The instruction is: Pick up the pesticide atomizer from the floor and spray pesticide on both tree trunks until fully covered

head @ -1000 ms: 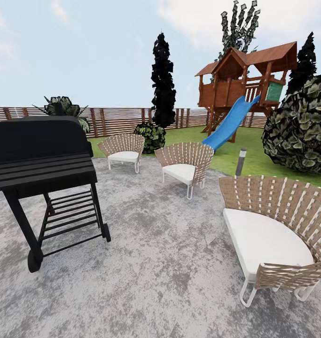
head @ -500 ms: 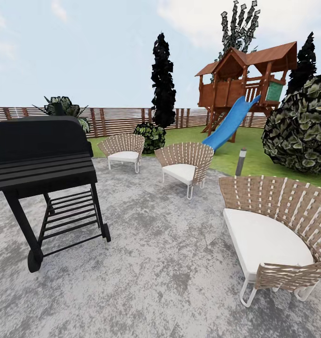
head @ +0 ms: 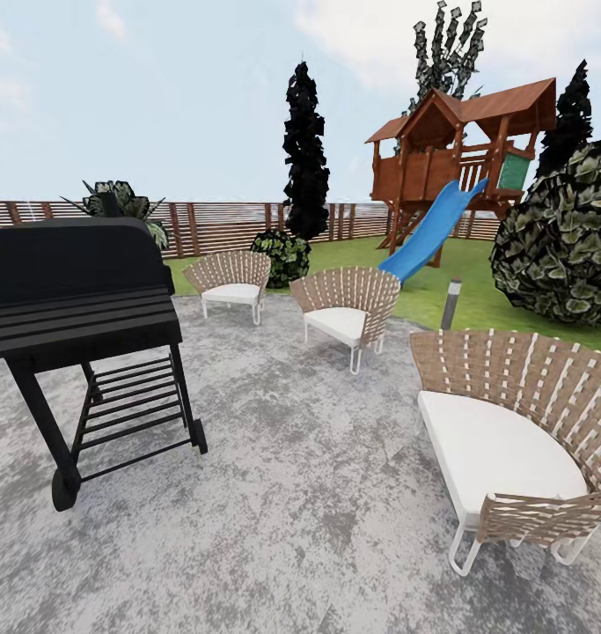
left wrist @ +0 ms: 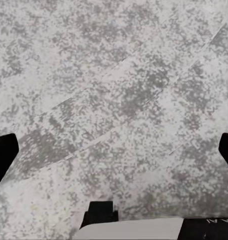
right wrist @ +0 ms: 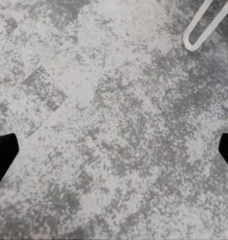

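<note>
I stand on a grey speckled stone patio (head: 291, 511). The pesticide atomizer is out of view. The garden's green lawn (head: 476, 304) lies beyond the patio, ringed by a brown slat fence (head: 221, 224). A leafy crown (head: 447, 44) rises behind the wooden playhouse, and its trunk is hidden. In the left wrist view my left gripper (left wrist: 114, 155) is open, its black fingertips (left wrist: 3, 155) far apart over bare patio stone. My right gripper (right wrist: 114, 150) is open too, with nothing between its fingertips (right wrist: 3, 150).
A black grill (head: 71, 291) stands close on the left. Three woven chairs (head: 511, 423) (head: 348, 304) (head: 234, 282) line the patio's right and far side. A white chair leg (right wrist: 206, 22) shows near the right gripper. Playhouse with blue slide (head: 432, 233), big bush (head: 564, 238), bollard (head: 451, 304), dark cypress (head: 306, 150).
</note>
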Robot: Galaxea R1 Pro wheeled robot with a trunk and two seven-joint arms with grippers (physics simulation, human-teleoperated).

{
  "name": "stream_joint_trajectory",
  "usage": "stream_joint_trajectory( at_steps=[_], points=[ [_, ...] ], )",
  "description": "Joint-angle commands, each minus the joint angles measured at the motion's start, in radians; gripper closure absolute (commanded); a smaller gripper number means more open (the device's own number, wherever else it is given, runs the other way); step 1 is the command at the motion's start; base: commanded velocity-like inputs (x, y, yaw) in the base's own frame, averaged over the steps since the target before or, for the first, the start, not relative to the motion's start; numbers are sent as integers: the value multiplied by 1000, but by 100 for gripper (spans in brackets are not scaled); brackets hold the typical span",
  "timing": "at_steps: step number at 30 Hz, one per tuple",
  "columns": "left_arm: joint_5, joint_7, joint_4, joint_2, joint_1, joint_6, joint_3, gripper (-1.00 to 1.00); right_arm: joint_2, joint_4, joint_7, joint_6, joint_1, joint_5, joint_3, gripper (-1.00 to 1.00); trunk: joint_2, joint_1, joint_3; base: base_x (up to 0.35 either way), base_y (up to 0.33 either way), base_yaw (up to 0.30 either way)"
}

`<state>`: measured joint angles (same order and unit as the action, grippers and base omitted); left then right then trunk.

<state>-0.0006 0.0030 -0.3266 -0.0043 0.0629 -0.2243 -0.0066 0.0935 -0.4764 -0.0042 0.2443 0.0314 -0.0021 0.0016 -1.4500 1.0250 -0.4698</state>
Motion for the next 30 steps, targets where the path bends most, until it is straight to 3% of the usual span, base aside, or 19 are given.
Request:
stream_joint_trajectory(
  at_steps=[1,5,9,12,17,30],
  points=[
    [1,0,-13,0,0,0,0,-100,-1,-9,0,0,4,0,0,-100,0,0,0,0,0,0],
    [3,-1,-85,-5,11,-19,1,-100,-3,-42,6,3,17,-1,0,-100,0,0,0,0,0,0],
    [2,-1,-90,-7,16,-129,0,-100,-3,-42,10,33,19,0,2,-100,0,0,0,0,0,0],
    [3,-1,-84,-2,17,-153,3,-100,-3,-41,10,41,19,1,4,-100,0,0,0,0,0,0],
    [5,-3,-58,10,14,-160,9,-100,-2,-34,11,45,19,6,6,-100,0,0,0,0,0,0],
    [-4,-7,-40,9,12,-164,8,-100,0,-32,2,46,19,8,4,-100,0,0,0,0,2,0]
  ],
)
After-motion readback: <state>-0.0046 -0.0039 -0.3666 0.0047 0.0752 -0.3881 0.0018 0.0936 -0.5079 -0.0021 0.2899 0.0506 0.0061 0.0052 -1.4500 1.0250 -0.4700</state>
